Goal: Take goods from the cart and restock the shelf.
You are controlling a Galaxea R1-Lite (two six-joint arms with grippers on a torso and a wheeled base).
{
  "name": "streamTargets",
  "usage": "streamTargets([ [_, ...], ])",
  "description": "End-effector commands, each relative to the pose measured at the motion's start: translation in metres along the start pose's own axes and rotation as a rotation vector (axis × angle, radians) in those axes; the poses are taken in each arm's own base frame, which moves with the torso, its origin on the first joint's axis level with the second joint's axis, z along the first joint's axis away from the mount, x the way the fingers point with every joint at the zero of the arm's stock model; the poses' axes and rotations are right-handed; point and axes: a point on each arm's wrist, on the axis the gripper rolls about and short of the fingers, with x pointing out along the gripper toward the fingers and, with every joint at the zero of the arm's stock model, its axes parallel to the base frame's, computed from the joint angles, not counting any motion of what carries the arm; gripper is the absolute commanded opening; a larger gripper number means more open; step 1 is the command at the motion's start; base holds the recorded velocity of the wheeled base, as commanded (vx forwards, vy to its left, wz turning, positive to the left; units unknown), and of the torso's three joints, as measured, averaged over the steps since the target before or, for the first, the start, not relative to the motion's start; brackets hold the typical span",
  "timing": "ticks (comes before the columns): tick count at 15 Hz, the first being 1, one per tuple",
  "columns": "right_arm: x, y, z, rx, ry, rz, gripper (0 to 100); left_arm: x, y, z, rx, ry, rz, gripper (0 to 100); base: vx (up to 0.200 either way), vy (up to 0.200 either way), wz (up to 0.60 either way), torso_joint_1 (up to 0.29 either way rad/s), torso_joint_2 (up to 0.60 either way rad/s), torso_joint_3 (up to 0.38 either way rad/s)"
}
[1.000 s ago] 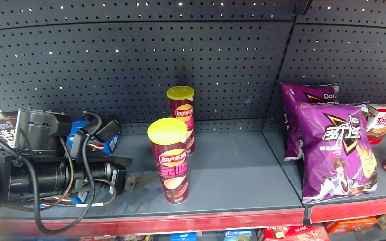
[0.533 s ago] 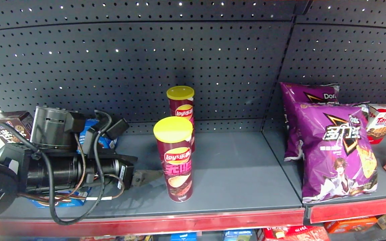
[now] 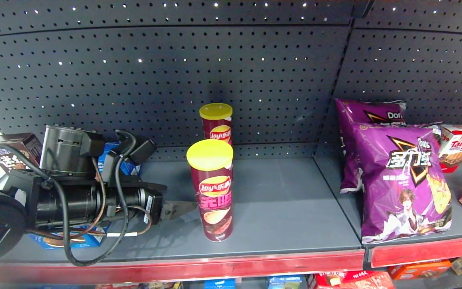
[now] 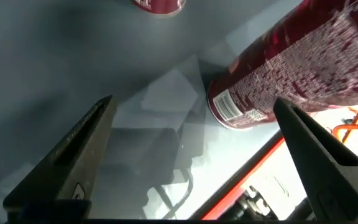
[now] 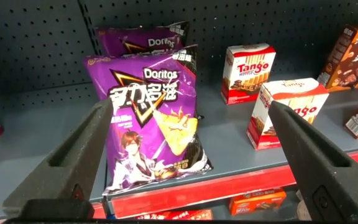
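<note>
Two maroon chip cans with yellow lids stand upright on the grey shelf (image 3: 287, 208). The front can (image 3: 211, 192) is near the shelf's front edge, and the back can (image 3: 216, 120) stands close behind it by the pegboard. My left gripper (image 3: 185, 208) lies low over the shelf just left of the front can, one fingertip close to its side. In the left wrist view my left gripper (image 4: 194, 158) is open, with the front can (image 4: 291, 68) by one finger and not clamped. My right gripper (image 5: 194, 155) is open and holds nothing, facing the purple chip bags (image 5: 148, 118).
Two purple chip bags (image 3: 399, 176) lean on the right shelf section, with red-and-white wafer boxes (image 3: 459, 146) beyond them. Blue cookie boxes (image 3: 66, 241) and a brown box (image 3: 12, 150) sit around the left arm. Bare shelf lies between the cans and the bags.
My left arm slid to the right along the shelf, and the front can shifted right with it, ending in line with the back can.
</note>
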Motion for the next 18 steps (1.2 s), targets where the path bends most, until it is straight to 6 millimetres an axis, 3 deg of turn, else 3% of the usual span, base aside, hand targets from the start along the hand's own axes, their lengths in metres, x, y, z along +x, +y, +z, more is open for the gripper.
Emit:
streamTargets([
  [1,-0.0005,-0.0005,-0.0024,-0.004,0.003,-0.003,100,0.0022,-0.0001,0.0008,0.001,0.0,-0.003,100,0.0,0.0,0.0,0.0,0.0,0.0],
  [18,-0.0031,-0.0034,-0.0087,-0.01,0.005,-0.015,100,0.0105,-0.0028,0.0071,0.013,-0.004,-0.018,100,0.0,0.0,0.0,0.0,0.0,0.0],
])
